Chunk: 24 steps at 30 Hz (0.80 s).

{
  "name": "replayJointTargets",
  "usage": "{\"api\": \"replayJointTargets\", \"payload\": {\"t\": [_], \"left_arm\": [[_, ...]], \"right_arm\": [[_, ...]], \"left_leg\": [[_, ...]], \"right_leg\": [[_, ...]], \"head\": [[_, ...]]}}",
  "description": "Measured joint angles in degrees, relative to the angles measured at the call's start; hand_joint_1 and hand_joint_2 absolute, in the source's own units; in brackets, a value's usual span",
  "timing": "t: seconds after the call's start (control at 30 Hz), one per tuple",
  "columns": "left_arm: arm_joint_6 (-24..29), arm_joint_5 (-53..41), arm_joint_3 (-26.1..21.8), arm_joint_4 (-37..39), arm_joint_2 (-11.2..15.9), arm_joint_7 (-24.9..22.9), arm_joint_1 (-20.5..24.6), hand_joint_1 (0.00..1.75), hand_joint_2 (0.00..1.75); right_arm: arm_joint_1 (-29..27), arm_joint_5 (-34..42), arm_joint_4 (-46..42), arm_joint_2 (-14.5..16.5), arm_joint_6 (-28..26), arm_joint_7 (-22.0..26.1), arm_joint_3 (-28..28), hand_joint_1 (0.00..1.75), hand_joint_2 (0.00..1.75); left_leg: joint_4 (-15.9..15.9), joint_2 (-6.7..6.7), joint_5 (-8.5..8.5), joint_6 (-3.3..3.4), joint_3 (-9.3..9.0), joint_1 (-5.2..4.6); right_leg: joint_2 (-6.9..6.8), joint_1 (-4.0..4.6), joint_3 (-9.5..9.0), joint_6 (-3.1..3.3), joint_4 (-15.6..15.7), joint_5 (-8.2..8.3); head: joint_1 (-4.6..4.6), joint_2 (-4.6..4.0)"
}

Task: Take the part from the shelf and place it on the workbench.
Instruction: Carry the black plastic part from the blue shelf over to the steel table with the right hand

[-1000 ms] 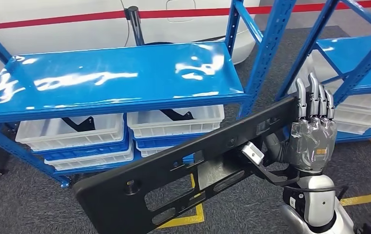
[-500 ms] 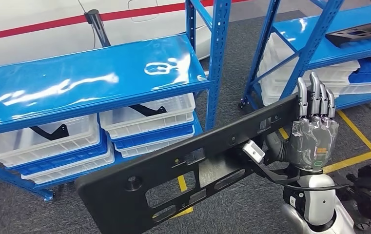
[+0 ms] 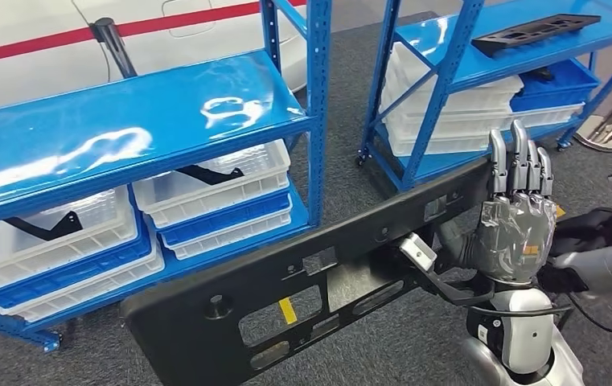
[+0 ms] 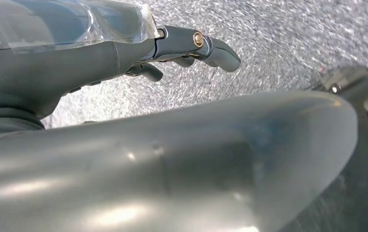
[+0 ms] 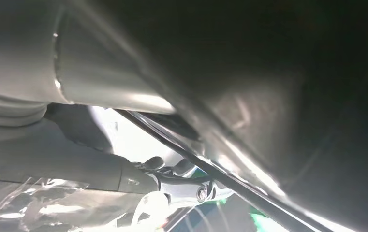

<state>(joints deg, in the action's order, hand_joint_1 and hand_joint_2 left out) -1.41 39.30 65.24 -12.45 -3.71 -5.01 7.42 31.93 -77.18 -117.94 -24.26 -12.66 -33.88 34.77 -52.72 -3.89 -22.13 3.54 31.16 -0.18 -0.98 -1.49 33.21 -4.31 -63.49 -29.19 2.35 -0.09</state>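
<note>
Step in hand: carrying. The part (image 3: 318,281), a long black panel with cut-outs, is off the shelf and held in the air low in the head view, slanting from lower left up to the right hand (image 3: 518,221).

Right hand: fingers upright along the far end of the part, palm behind it, clamped on that end. In the right wrist view the part (image 5: 288,96) is a dark blur close over the hand (image 5: 124,193); the grip itself is not resolved there.

Left hand (image 4: 186,46): seen in the left wrist view over grey carpet, fingers extended, only slightly bent, nothing in them. Judged open and idle.

Surroundings: blue shelf (image 3: 125,137) ahead-left, white bins (image 3: 214,181) on its lower level. Second blue rack (image 3: 479,48) ahead-right, with a similar black panel (image 3: 536,32) lying on top. Yellow floor tape (image 3: 288,310) shows through a cut-out.

No tabletop visible in these pictures, so placing is not yet possible.

Next move, as judged: turn or walk until the tabletop comes into view, keeping the long free end away from the rack uprights. One-ended hold on a long panel; risk of sag or slip if swung fast.
</note>
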Motion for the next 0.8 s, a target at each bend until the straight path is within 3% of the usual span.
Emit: {"api": "replayJointTargets", "payload": {"t": [0.07,0.1,0.2,0.27,0.33,0.37,0.4,0.43,0.47,0.57,0.6,0.63,0.7,0.73,0.8], "left_arm": [[0.0,0.0,0.0,0.0,0.0,0.0,0.2,0.0,0.0],[0.0,0.0,0.0,0.0,0.0,0.0,0.2,0.0,0.0],[-0.1,0.0,0.0,0.0,0.1,0.0,0.2,0.0,0.0],[-0.1,0.0,0.0,0.0,0.1,0.0,0.2,0.0,0.0],[-0.1,-0.1,0.0,0.0,0.1,0.0,0.1,0.0,0.0],[-0.1,-0.1,0.0,0.0,0.1,0.0,0.0,0.0,0.0],[-0.1,-0.2,0.0,0.0,0.1,0.0,0.0,0.0,0.0],[-0.1,-0.2,0.0,0.0,0.1,0.0,-0.1,0.0,0.0],[-0.1,-0.2,0.0,0.0,0.1,0.1,-0.1,0.0,0.0],[-0.1,-0.2,0.0,0.0,0.2,0.1,0.2,0.0,0.0],[-0.1,-0.2,0.0,0.0,0.3,0.1,0.3,0.0,0.0],[-0.1,-0.2,0.0,0.0,0.3,0.2,0.3,0.0,0.0],[-0.1,-0.2,0.0,0.0,0.3,0.2,0.3,0.0,0.0],[-0.1,-0.2,0.0,0.0,0.2,0.2,0.3,0.0,0.0],[-0.1,-0.2,0.0,0.0,0.1,0.3,0.3,0.0,0.0]], "right_arm": [[0.1,0.0,0.0,0.0,0.0,0.0,0.0,0.0,0.0],[0.2,0.0,0.0,0.0,0.0,0.0,0.0,0.0,0.0],[0.2,0.0,0.0,0.0,0.0,0.0,0.0,0.0,0.0],[0.2,0.0,0.0,0.0,0.0,0.0,0.0,0.0,0.0],[0.3,0.0,0.0,0.0,0.0,0.0,0.0,0.0,0.0],[0.3,-0.1,0.0,0.0,0.0,0.0,0.0,0.0,0.0],[0.3,-0.1,0.0,0.0,0.0,0.0,0.0,0.0,0.0],[0.3,-0.1,0.0,0.0,0.0,0.0,0.0,0.0,0.0],[0.3,-0.1,0.0,0.0,0.0,0.0,0.0,0.0,0.0],[0.5,-0.1,0.0,0.0,0.0,0.0,0.0,0.0,0.0],[0.6,-0.1,0.0,0.0,0.0,0.0,0.0,0.0,0.0],[0.6,-0.1,0.0,0.0,0.0,0.0,0.0,0.0,0.0],[0.7,-0.1,0.0,0.0,0.0,0.1,0.0,0.0,0.0],[0.7,-0.2,0.0,0.0,0.0,0.1,0.0,0.0,0.0],[0.8,-0.3,0.0,0.0,0.1,0.1,0.0,0.0,0.0]], "left_leg": [[-0.6,-1.18,0.2,-0.53,0.48,-0.27],[-0.8,-1.72,0.34,-0.8,0.62,-0.4],[-1.1,-2.91,0.67,-1.72,0.98,-0.27],[-3.9,-1.02,-1.86,-2.43,2.29,0.04],[-11.4,1.86,-7.07,-2.89,5.1,0.24],[-15.5,2.62,-9.24,-2.92,6.45,0.25],[-18.3,3.0,-10.48,-2.84,7.22,0.24],[-18.8,3.21,-10.51,-2.62,6.84,0.2],[-16.7,3.47,-9.46,-2.27,5.2,0.12],[-3.6,6.13,-5.05,-0.63,-2.52,-0.33],[-1.1,6.81,-4.37,-0.33,-3.78,-0.46],[-0.1,7.05,-4.14,-0.24,-4.2,-0.64],[0.1,6.12,-3.37,-0.39,-4.03,-0.72],[0.3,5.68,-2.87,-0.32,-3.82,-0.65],[0.6,4.91,-1.7,0.05,-2.9,-0.32]], "right_leg": [[-2.47,0.18,-4.85,0.24,7.4,1.63],[-3.1,0.29,-5.66,0.64,9.0,1.89],[-1.78,0.51,-4.74,2.31,9.3,2.67],[-0.74,0.48,-3.79,3.27,9.3,3.6],[0.43,0.51,-2.5,3.83,9.3,4.62],[1.08,0.57,-1.85,3.96,9.2,5.09],[1.77,0.64,-1.27,4.01,9.2,5.53],[2.54,0.72,-0.72,4.01,9.2,5.98],[3.32,0.79,-0.24,3.97,9.2,6.43],[5.35,0.9,0.81,3.63,9.2,7.65],[5.74,0.85,1.05,3.37,9.2,8.0],[6.08,0.75,1.23,3.08,9.2,8.33],[6.72,0.69,1.58,2.41,9.4,8.97],[6.36,0.71,1.96,2.22,9.0,8.64],[4.09,0.78,3.93,1.94,4.6,5.11]], "head": [[0.04,0.0],[0.09,0.0],[0.2,0.0],[0.25,0.0],[0.31,0.0],[0.32,0.0],[0.32,0.0],[0.32,0.0],[0.32,0.0],[0.3,0.0],[0.32,0.0],[0.32,0.0],[0.36,0.0],[0.35,0.0],[0.29,0.0]]}}
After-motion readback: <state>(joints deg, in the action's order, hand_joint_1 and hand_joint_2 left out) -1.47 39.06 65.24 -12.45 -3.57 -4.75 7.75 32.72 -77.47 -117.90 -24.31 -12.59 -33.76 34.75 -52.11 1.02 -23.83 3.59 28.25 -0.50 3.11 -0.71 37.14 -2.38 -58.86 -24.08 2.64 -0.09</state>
